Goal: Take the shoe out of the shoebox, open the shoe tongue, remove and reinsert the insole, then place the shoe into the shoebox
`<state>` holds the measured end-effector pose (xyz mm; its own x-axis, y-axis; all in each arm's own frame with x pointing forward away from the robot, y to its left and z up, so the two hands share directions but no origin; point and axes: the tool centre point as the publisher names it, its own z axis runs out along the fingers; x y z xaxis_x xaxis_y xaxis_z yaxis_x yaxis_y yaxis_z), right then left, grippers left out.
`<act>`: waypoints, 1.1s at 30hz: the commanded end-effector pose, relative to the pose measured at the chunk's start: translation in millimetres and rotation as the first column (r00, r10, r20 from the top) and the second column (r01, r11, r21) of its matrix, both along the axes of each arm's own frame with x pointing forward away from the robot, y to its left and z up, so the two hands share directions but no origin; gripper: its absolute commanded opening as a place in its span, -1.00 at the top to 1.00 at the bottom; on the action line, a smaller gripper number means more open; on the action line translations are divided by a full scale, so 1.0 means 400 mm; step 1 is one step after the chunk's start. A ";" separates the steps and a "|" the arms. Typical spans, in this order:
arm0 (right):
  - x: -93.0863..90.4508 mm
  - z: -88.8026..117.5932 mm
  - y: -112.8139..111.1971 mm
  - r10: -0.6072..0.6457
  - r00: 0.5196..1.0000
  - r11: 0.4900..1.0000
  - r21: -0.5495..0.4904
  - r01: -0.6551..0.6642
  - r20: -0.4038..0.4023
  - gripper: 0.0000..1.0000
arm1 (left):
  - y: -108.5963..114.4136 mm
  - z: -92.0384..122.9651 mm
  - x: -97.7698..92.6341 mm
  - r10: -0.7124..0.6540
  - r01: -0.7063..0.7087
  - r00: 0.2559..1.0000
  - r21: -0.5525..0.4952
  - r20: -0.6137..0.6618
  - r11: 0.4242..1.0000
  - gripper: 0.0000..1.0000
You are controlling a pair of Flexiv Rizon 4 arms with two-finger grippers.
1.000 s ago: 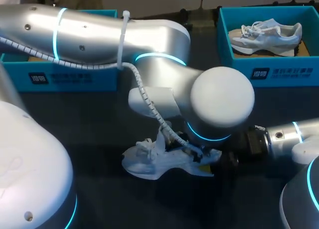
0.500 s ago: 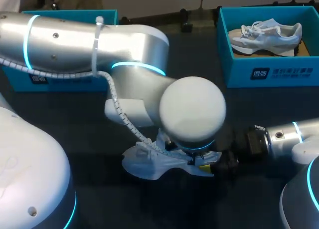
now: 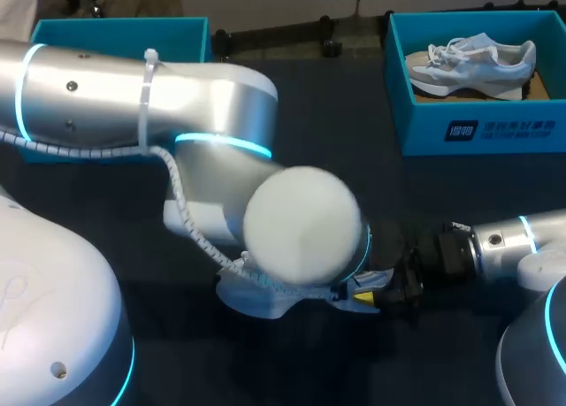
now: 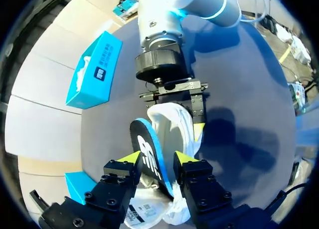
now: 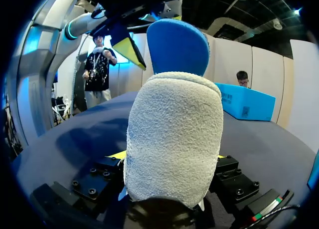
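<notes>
Near mid-table, on the dark tabletop (image 3: 292, 371) and half hidden beneath the silver left arm (image 3: 133, 96): white lace-up shoe (image 3: 252, 298), toe end showing past the arm's round joint, heel turned toward the right arm; pale terry-cloth heel collar set squarely between the fingers of the right gripper (image 5: 168, 156), one finger against each flank, so clamped on the shoe's heel; yellow tips barely peeping out on either side of the cloth.

Rising out of the shoe's mouth, tilted and standing on edge: blue-rimmed black foam insole (image 4: 144, 139) with a white mark on its top face; rounded rear end sticking up above the heel collar, other end running down toward the shoe's forepart; middle lodged between the fingers of the left gripper (image 4: 158, 158), one yellow tip at the black face, the other at the blue side, pinched tight on the insole. Left gripper hanging directly over the shoe, close to the right gripper but apart from it.

Counted: two shoes, the white one at mid-table and a pale grey second shoe (image 3: 469, 57); two teal cardboard shoeboxes, the right shoebox (image 3: 478, 127) at the far right holding the second shoe, the left shoebox (image 3: 177, 34) at the far left partly behind the left arm; one insole; two grippers, each closed on something.
</notes>
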<state>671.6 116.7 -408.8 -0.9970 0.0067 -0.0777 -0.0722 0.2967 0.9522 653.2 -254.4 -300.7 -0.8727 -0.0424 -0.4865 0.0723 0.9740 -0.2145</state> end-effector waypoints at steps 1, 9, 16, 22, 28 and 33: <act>-0.002 -0.001 0.002 0.001 1.000 1.000 -0.006 -0.001 -0.001 1.00 | 0.007 -0.026 -0.008 0.023 -0.023 1.000 -0.042 0.012 0.999 0.18; -0.002 -0.001 0.002 0.001 1.000 1.000 -0.006 -0.001 -0.001 1.00 | 0.032 -0.019 -0.002 0.113 -0.103 0.990 -0.121 0.078 0.987 0.25; -0.002 -0.001 0.002 0.001 1.000 1.000 -0.006 -0.001 -0.001 1.00 | 0.045 -0.037 0.006 0.149 -0.136 0.985 -0.142 0.084 0.981 0.33; -0.002 -0.001 0.002 0.001 1.000 1.000 -0.006 -0.001 -0.001 1.00 | 0.055 -0.052 0.015 0.179 -0.165 0.980 -0.156 0.085 0.974 0.41; -0.002 -0.001 0.002 0.001 1.000 1.000 -0.006 -0.001 -0.001 1.00 | 0.052 -0.049 0.020 0.180 -0.166 0.980 -0.164 0.080 0.972 0.47; -0.002 -0.001 0.002 0.001 1.000 1.000 -0.006 -0.001 -0.001 1.00 | 0.051 -0.039 0.015 0.176 -0.157 0.980 -0.182 0.097 0.971 0.48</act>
